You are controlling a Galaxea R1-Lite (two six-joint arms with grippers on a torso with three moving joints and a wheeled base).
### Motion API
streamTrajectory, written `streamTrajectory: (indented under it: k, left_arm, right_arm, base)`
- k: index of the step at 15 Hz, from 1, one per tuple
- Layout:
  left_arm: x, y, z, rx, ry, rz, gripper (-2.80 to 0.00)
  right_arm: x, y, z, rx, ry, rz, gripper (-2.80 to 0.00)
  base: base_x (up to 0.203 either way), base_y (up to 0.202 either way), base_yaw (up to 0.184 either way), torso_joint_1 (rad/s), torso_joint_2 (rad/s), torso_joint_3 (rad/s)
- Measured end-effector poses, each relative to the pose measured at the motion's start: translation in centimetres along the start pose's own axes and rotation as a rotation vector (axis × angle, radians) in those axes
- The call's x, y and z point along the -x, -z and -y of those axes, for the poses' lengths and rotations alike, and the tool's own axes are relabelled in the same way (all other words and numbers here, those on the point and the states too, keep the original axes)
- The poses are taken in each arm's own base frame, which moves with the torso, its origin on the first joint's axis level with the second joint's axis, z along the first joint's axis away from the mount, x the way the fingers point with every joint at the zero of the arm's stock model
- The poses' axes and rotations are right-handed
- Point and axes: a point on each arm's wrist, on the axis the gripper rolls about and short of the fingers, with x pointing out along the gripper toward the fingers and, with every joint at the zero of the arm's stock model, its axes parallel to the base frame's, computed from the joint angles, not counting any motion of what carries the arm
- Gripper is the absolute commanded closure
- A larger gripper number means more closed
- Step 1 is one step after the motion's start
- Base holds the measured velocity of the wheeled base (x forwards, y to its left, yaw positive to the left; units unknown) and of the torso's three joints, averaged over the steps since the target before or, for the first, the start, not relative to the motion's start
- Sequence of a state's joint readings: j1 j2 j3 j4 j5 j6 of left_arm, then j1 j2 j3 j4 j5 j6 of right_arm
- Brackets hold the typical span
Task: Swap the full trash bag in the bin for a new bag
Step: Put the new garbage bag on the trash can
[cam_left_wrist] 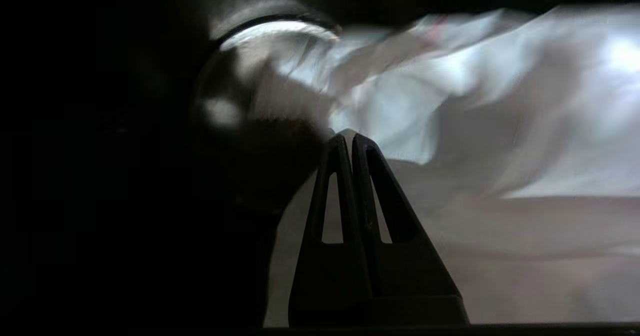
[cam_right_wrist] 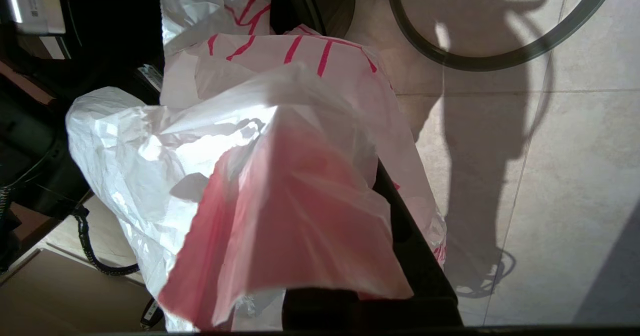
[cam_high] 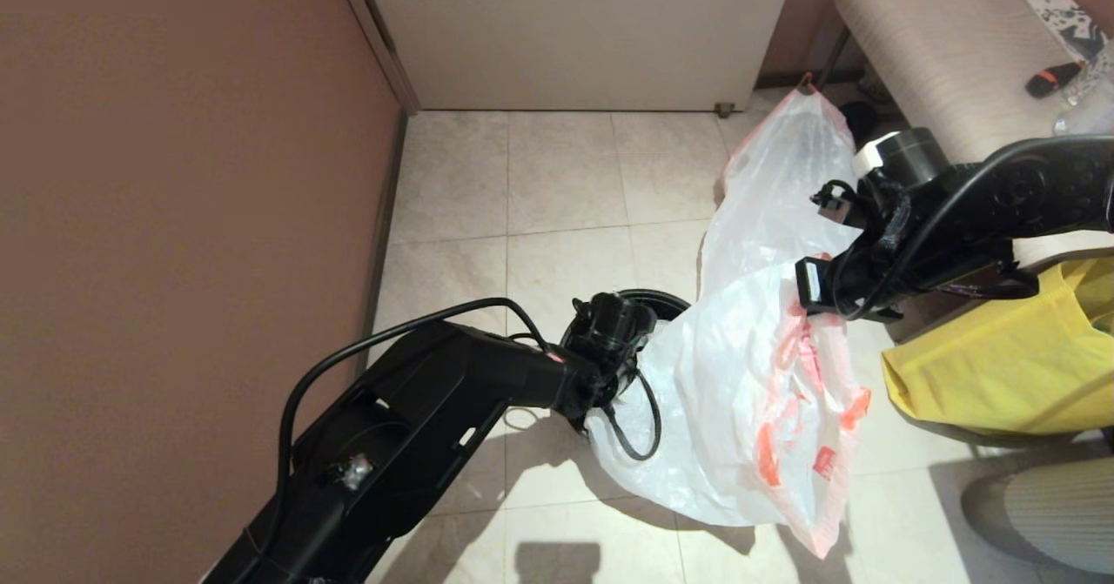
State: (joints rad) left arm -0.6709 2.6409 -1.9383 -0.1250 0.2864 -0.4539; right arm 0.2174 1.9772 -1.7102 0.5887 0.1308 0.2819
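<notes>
New bag (cam_high: 748, 401): thin, limp, translucent white plastic w/ an orange-red hem band and red printed lettering, crumpled and creased. It hangs in the air above the tiled floor (cam_high: 540, 184), centre-right of the head view, spread between the two arms. Long axis runs roughly vertical w/ a slight slant; the hem-band edge trails down the side nearer the right arm to a low corner near the floor. In the right wrist view the hem band shows as a broad pink-red flap draped over the pincer, red stripes further along the plastic.

Right pincer (cam_right_wrist: 380, 186): closed on the new bag's upper edge, fingers mostly buried under plastic. Right arm comes in from the right side, just in front of a yellow fabric bag (cam_high: 1001, 366).

Left pincer (cam_left_wrist: 347, 140): fingers pressed together, tips at the white plastic; can't tell if any film is pinched between them. Left arm reaches in from lower left.

Bin (cam_high: 640, 305): small, round, black, on the floor just behind the left wrist, mostly hidden by it and the new bag. Its thin grey ring (cam_right_wrist: 500, 60) lies flat on the tiles, apart from the bin.

Full trash bag (cam_high: 783, 184): translucent white, gathered to a red-orange point on top, standing upright on the floor behind the new bag, near a striped seat (cam_high: 940, 53).
</notes>
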Motion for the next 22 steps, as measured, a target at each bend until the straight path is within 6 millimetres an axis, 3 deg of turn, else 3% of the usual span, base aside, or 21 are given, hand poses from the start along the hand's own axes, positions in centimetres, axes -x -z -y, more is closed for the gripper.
streamTrajectory:
  k: [2,5,7,11,15,17,22]
  left_arm:
    - [1.0,-2.3,-0.9,0.035,-0.017,0.045,0.0]
    - [4.4,-8.1,-2.4,0.122,-0.019,0.163,0.0]
    - [6.5,-10.0,-2.8,0.167,-0.009,0.2,0.0]
    - [7.7,-9.6,-1.1,0.164,0.028,0.194,0.0]
    - [8.2,-9.6,-0.8,0.178,0.032,0.194,0.0]
    - [9.1,-10.0,-1.8,0.204,0.01,0.19,0.0]
    - [12.6,-8.8,-7.3,0.217,-0.172,0.076,0.0]
  right_arm:
    - [-0.1,0.0,0.1,-0.001,0.002,-0.002,0.0]
    - [-0.4,0.2,0.2,-0.002,0.006,-0.014,0.0]
    - [-0.9,0.3,0.4,-0.005,0.018,-0.025,0.0]
    - [-1.9,0.6,0.7,-0.004,0.03,-0.053,0.0]
    - [-2.0,0.6,0.4,0.029,0.041,-0.048,0.0]
    - [-1.6,0.6,-0.1,0.033,0.02,-0.041,0.0]
    - [0.7,0.8,-2.3,0.004,-0.101,-0.01,0.0]
  base:
    - [0.0,0.0,0.0,0.0,0.0,0.0]
    - [0.0,0.0,0.0,0.0,0.0,0.0]
    - [0.0,0.0,0.0,0.0,0.0,0.0]
    - [0.0,0.0,0.0,0.0,0.0,0.0]
    - [0.0,0.0,0.0,0.0,0.0,0.0]
    - [0.0,0.0,0.0,0.0,0.0,0.0]
    - [0.0,0.0,0.0,0.0,0.0,0.0]
